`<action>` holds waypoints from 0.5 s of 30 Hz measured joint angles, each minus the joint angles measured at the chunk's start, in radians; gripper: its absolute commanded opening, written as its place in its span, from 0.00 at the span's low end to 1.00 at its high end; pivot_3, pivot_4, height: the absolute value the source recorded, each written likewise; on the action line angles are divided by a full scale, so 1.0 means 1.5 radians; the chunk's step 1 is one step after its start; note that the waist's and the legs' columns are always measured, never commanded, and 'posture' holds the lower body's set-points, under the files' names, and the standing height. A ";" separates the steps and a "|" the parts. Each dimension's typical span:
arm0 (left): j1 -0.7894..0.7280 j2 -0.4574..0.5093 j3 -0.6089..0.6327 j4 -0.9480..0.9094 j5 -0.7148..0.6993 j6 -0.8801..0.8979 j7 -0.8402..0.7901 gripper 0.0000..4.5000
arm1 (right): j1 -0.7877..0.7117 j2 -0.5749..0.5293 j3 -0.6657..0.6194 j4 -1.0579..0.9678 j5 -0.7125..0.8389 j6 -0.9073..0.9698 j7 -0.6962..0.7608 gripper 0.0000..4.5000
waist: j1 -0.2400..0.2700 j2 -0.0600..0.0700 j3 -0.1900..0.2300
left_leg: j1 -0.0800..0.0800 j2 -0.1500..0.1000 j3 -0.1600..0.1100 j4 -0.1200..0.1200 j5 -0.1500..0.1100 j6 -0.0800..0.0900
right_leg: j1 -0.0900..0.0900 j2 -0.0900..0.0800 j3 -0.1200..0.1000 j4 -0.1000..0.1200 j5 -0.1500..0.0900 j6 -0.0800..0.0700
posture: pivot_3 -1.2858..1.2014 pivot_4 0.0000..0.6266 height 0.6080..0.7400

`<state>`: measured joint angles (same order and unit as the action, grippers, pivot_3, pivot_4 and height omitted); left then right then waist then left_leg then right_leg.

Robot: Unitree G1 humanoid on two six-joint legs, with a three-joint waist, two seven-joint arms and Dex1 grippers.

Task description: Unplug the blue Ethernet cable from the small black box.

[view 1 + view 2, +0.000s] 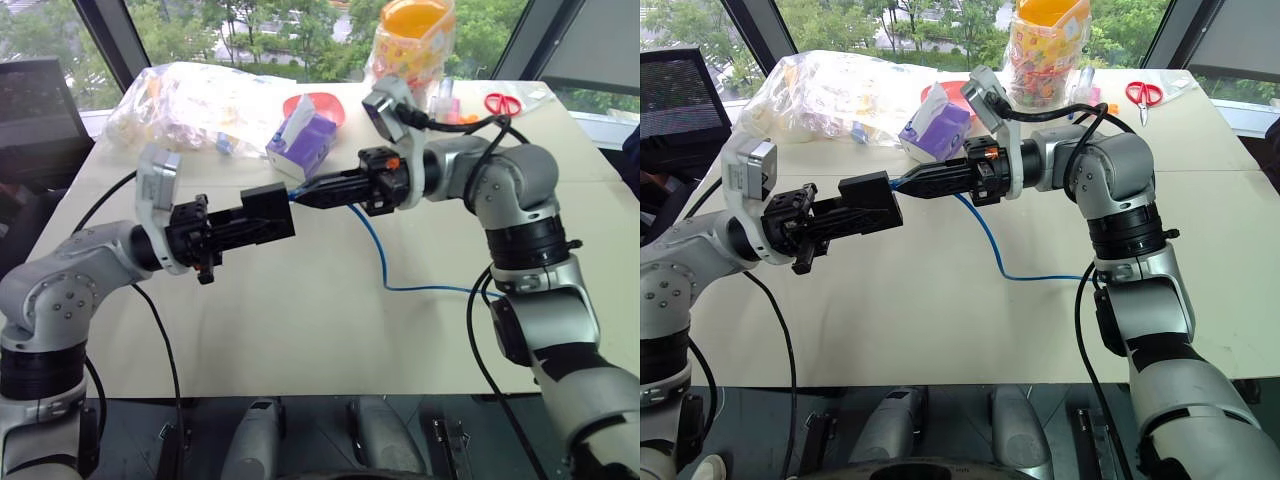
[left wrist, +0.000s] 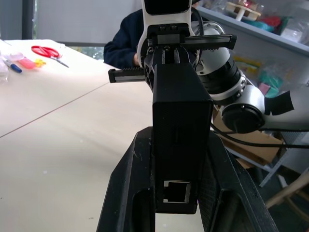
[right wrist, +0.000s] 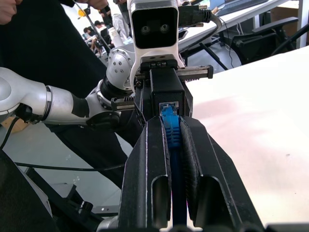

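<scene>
Both tools clamped, cable in the box

At frame centre, above the worktop [image 1: 300,330], the left tool [image 1: 262,218] is clamped on the box [image 1: 268,212]; the right tool [image 1: 312,190] is pressed together on the cable [image 1: 372,243] just behind its plug, which sits in the box's port. The cable trails to right of centre. No writing is readable.
</scene>
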<state>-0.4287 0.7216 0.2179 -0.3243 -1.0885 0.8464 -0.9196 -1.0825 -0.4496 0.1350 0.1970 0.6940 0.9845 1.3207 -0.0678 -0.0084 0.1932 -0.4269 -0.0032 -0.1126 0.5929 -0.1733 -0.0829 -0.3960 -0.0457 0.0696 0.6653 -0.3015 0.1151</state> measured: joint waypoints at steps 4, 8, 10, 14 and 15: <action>0.000 0.000 0.000 0.000 0.000 0.000 0.002 0.11 | 0.000 -0.001 0.000 0.000 -0.002 -0.003 0.000 0.01 | 0.000 0.000 0.000 | 0.000 0.000 0.000 0.000 0.000 0.000 | 0.000 0.000 0.000 0.000 0.000 0.000 | 0.52 0.24 1.00; 0.000 0.000 0.000 -0.003 0.000 -0.001 0.004 0.11 | -0.003 -0.008 -0.001 0.012 -0.001 -0.005 0.009 0.01 | 0.000 0.000 0.000 | 0.000 0.000 0.000 0.000 0.000 0.000 | 0.000 0.000 0.000 0.000 0.000 0.000 | 0.52 0.24 1.00; 0.002 0.000 0.002 -0.004 -0.001 -0.001 0.004 0.11 | -0.004 -0.023 -0.007 0.028 -0.001 -0.005 0.014 0.01 | 0.000 0.000 0.000 | 0.000 0.000 0.000 0.000 0.000 0.000 | 0.000 0.000 0.000 0.000 0.000 0.000 | 0.52 0.24 1.00; 0.007 0.002 0.003 -0.007 -0.001 -0.002 0.001 0.11 | -0.010 -0.054 -0.022 0.073 -0.007 -0.007 0.022 0.01 | 0.001 0.000 0.000 | 0.000 0.000 0.000 0.000 0.000 0.000 | 0.000 0.000 0.000 0.000 0.000 0.000 | 0.52 0.24 1.00; 0.008 0.002 0.003 -0.007 -0.001 -0.002 0.001 0.11 | -0.013 -0.058 -0.022 0.083 -0.012 -0.010 0.024 0.01 | 0.001 0.000 0.000 | 0.000 0.000 0.000 0.000 0.000 0.000 | 0.000 0.000 0.000 0.000 0.000 0.000 | 0.52 0.24 1.00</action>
<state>-0.4164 0.7252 0.2223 -0.3346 -1.0902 0.8428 -0.9188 -1.1025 -0.5366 0.1016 0.3216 0.6765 0.9697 1.3570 -0.0664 -0.0085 0.1933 -0.4269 -0.0033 -0.1126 0.5929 -0.1733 -0.0829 -0.3960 -0.0458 0.0696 0.6649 -0.3015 0.1150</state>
